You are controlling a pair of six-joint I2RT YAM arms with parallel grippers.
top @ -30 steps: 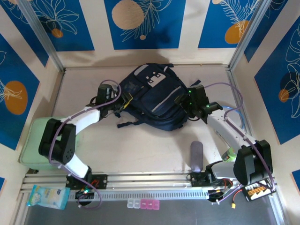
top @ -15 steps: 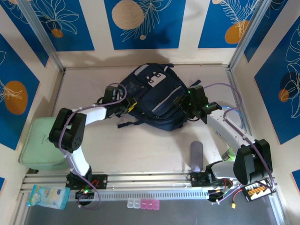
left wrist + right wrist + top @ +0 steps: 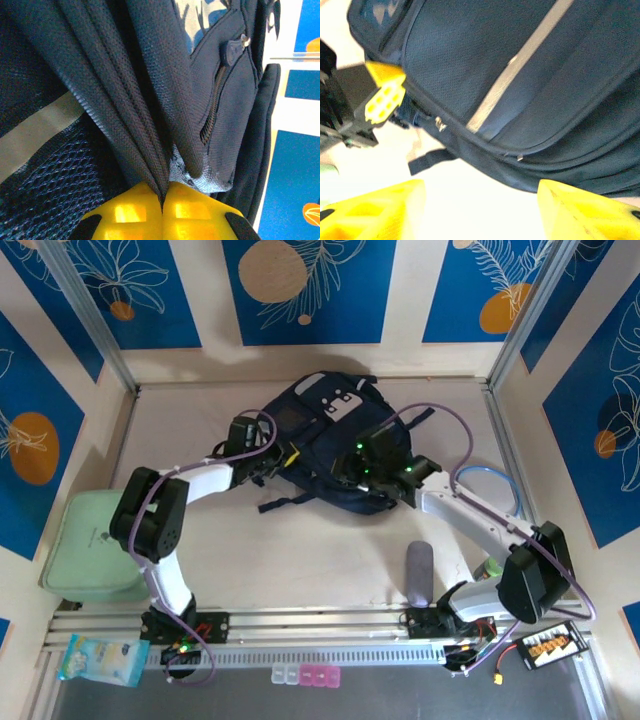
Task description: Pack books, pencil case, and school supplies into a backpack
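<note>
The navy backpack (image 3: 325, 430) lies at the back middle of the table, grey patch toward the rear wall. My left gripper (image 3: 283, 460) is shut on a fold of the backpack's (image 3: 150, 100) fabric at its left side, the cloth pinched between the yellow fingertips (image 3: 130, 210). Just off the backpack's (image 3: 520, 75) near edge my right gripper (image 3: 345, 468) stands open, holding nothing, with bare table between its fingers (image 3: 375, 210). The grey pencil case (image 3: 419, 573) lies near the right arm's base. The books are out of view.
A pale-green flat box (image 3: 90, 545) sits at the near left. A green bottle (image 3: 489, 567) stands by the right arm's base and a blue tube loop (image 3: 482, 480) lies at the right. Loose dark straps (image 3: 290, 502) trail in front of the backpack.
The right gripper has swung left from the backpack's right side to its near edge. The backpack has shifted and bunched toward the back, with the left gripper holding its left side.
</note>
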